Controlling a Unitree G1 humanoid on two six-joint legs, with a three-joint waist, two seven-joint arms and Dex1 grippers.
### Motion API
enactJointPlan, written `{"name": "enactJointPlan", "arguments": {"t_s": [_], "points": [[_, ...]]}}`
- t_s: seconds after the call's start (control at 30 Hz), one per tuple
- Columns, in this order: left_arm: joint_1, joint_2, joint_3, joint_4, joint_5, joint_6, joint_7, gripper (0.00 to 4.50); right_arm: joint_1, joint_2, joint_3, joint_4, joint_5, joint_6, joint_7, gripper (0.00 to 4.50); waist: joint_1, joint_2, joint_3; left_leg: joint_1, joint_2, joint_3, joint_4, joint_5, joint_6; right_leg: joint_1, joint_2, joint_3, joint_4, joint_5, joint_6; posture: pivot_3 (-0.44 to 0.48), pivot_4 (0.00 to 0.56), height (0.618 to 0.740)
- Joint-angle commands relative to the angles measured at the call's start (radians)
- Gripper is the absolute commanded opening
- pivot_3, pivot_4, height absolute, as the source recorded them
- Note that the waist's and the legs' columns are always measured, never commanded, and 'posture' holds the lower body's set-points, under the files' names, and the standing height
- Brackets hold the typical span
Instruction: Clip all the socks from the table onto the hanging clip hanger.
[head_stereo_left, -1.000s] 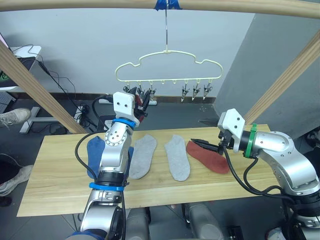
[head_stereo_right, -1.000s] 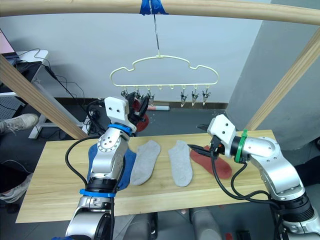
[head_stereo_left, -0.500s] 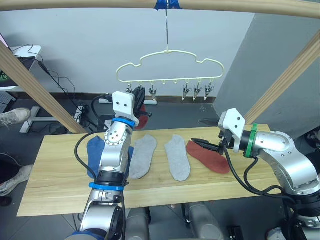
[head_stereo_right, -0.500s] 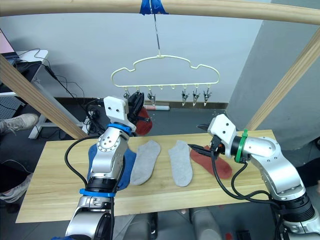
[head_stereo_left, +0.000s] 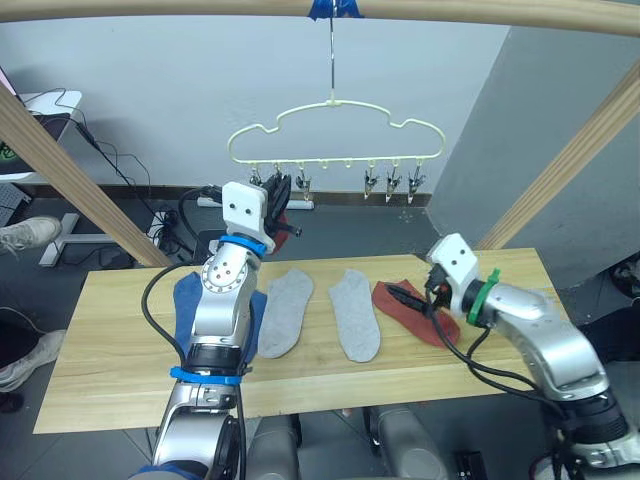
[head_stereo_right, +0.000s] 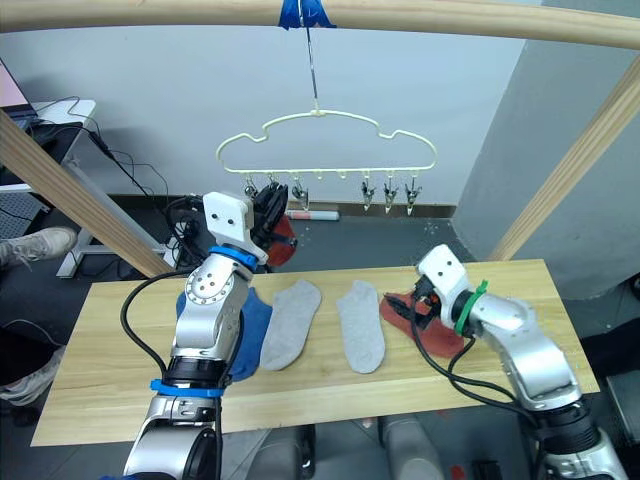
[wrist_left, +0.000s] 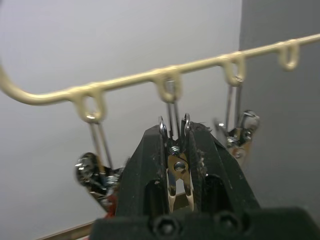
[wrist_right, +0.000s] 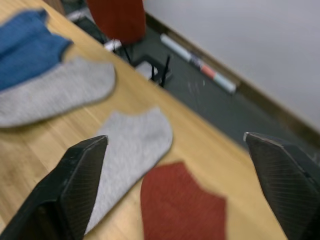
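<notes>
Fingers of the left gripper pinch a small metal clip under the pale yellow-green wire clip hanger, upper centre. Right gripper gapes wide, empty, above the rust-red sock on the light wooden table.

Left arm: raised steeply, forearm near vertical, wrist uppermost. Left gripper: held high, black fingers drawn close together and pinching a small metal clip; a trace of rust-red hangs just beside it, possibly a sock, too hidden to confirm.
Right arm: bent at the elbow, forearm angled inward and low, green band at the wrist. Right gripper: low, pointing toward the robot's left, its fingers spread wide apart, nothing between them
</notes>
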Motion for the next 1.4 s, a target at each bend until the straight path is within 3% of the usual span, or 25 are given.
{"name": "enactJointPlan", "arguments": {"t_s": [0.03, 0.17, 0.4, 0.43, 0.57, 0.87, 1.13, 1.4], "points": [[0.005, 0.013, -0.005, -0.063, -0.021, 0.02, -0.026, 0.28, -0.015, 0.076, 0.024, 0.144, -0.079, -0.087, -0.103, 4.5, 0.0, 0.0, 0.0, 0.0, 0.0, 0.0, 0.0, 0.0, 0.0, -0.001, 0.0, 0.0, 0.0, 0.0, 0.0, -0.211, 0.271, 0.74], [0.008, 0.018, -0.002, -0.089, -0.037, 0.061, -0.045, 0.28, -0.056, 0.173, 0.0, 0.367, -0.098, -0.165, -0.167, 4.5, 0.001, 0.001, 0.001, -0.002, 0.0, 0.0, 0.0, 0.0, 0.0, -0.002, 0.0, 0.0, 0.001, 0.0, 0.0, -0.194, 0.272, 0.74], [0.014, 0.026, -0.001, -0.113, -0.071, 0.112, -0.076, 0.28, -0.133, 0.232, -0.01, 0.614, -0.108, -0.247, -0.167, 4.5, 0.001, 0.002, 0.001, -0.002, 0.0, 0.0, 0.0, 0.0, 0.0, -0.002, 0.0, 0.0, 0.001, 0.001, -0.001, -0.184, 0.271, 0.74], [0.015, 0.027, -0.001, -0.118, -0.078, 0.121, -0.082, 0.28, -0.141, 0.238, -0.018, 0.637, -0.102, -0.245, -0.169, 4.33, 0.001, 0.002, 0.001, -0.002, 0.0, 0.0, 0.0, 0.0, 0.0, -0.002, 0.0, 0.0, 0.001, 0.001, -0.001, -0.184, 0.271, 0.74], [0.019, 0.038, 0.001, -0.156, -0.13, 0.187, -0.123, 0.28, -0.164, 0.238, -0.025, 0.701, -0.106, -0.244, -0.161, 3.24, 0.001, 0.002, 0.001, -0.002, 0.0, 0.0, 0.0, 0.0, 0.0, -0.002, 0.0, 0.0, 0.001, 0.001, -0.001, -0.177, 0.269, 0.74], [0.012, 0.096, 0.036, -0.239, -0.258, 0.361, -0.189, 0.28, -0.152, 0.218, 0.034, 0.634, -0.164, -0.321, -0.103, 0.12, 0.001, 0.002, 0.001, -0.002, 0.0, 0.0, 0.0, 0.0, 0.0, -0.002, 0.001, 0.0, 0.002, 0.0, -0.001, -0.172, 0.276, 0.74], [-0.025, 0.143, 0.073, -0.262, -0.364, 0.497, -0.214, 0.28, -0.26, 0.17, 0.215, 0.414, -0.365, -0.546, -0.041, 0.0, -0.006, 0.006, 0.007, -0.002, 0.0, 0.0, 0.001, 0.0, 0.0, -0.003, 0.001, 0.0, 0.002, 0.0, 0.0, -0.178, 0.277, 0.74], [-0.046, 0.159, 0.095, -0.268, -0.435, 0.592, -0.225, 0.28, -0.434, 0.238, 0.255, 0.481, -0.463, -0.627, -0.076, 0.0, -0.001, 0.006, 0.007, -0.002, 0.0, -0.001, 0.0, 0.0, 0.0, -0.003, 0.0, 0.0, 0.001, 0.003, -0.004, -0.188, 0.278, 0.74]]}}
